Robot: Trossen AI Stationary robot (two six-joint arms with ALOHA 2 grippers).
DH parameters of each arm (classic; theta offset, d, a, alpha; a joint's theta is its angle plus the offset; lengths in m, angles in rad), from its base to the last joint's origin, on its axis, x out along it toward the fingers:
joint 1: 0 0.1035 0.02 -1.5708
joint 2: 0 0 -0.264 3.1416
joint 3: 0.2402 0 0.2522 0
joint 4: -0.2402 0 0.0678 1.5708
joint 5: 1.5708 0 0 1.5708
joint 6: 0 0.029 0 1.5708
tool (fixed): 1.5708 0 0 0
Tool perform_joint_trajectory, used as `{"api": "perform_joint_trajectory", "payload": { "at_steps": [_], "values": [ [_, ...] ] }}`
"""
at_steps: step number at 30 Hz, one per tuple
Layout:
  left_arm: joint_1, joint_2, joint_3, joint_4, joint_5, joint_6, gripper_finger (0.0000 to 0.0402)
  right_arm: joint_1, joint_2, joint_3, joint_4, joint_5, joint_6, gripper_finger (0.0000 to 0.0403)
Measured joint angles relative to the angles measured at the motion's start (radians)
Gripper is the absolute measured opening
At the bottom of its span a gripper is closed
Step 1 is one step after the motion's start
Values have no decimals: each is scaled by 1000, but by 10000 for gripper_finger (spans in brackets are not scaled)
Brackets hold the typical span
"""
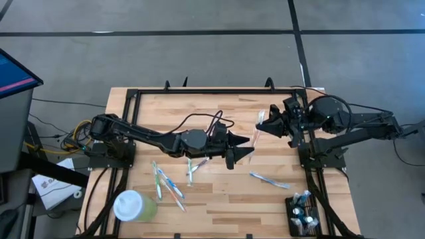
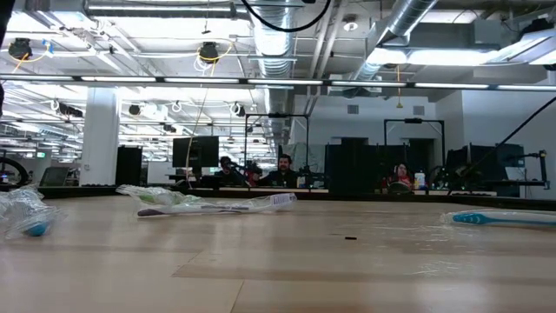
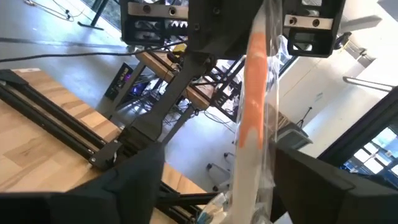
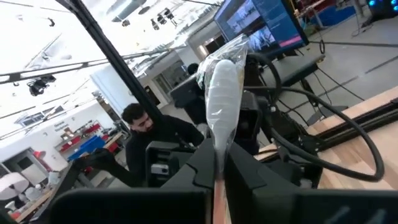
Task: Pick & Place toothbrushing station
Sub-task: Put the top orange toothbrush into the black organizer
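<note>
One wrapped toothbrush (image 1: 256, 131) pinched by right gripper (image 1: 264, 124), left gripper (image 1: 247, 147) spread open beside it — several more toothbrushes (image 1: 169, 184) on table (image 1: 219, 206), one black station (image 1: 303, 215).

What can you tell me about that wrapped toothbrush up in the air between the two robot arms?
The wrapped toothbrush has an orange and white handle inside clear crinkly plastic. It is held off the table, between the arms. The right gripper is shut on one end. The left gripper stands open around the other end, its dark fingers apart on either side. The bristles cannot be made out.
</note>
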Motion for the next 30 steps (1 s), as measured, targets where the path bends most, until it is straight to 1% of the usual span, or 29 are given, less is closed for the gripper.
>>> {"api": "perform_joint_trajectory", "payload": {
  "at_steps": [4, 11, 19, 22, 25, 30],
  "values": [
    [-2, -15, 0, -4, 7, 9, 297, 21, -22, 0, 3, 1, -22, 6],
    [-6, -40, 0, 4, 6, 24, 296, 73, -65, -1, -8, 0, -27, 6],
    [-6, -58, 0, -17, 8, 25, 295, 179, -84, -1, 0, 36, -43, 5],
    [-6, -61, 0, -13, 42, 28, 295, 227, -82, -1, -2, 54, -43, 5],
    [-8, -61, 0, -21, 114, 60, 295, 288, -82, -1, -4, 91, -43, 4],
    [-23, -60, 0, -102, 171, 104, 295, 404, -82, -1, -11, 209, -56, 5]
  ]
}}
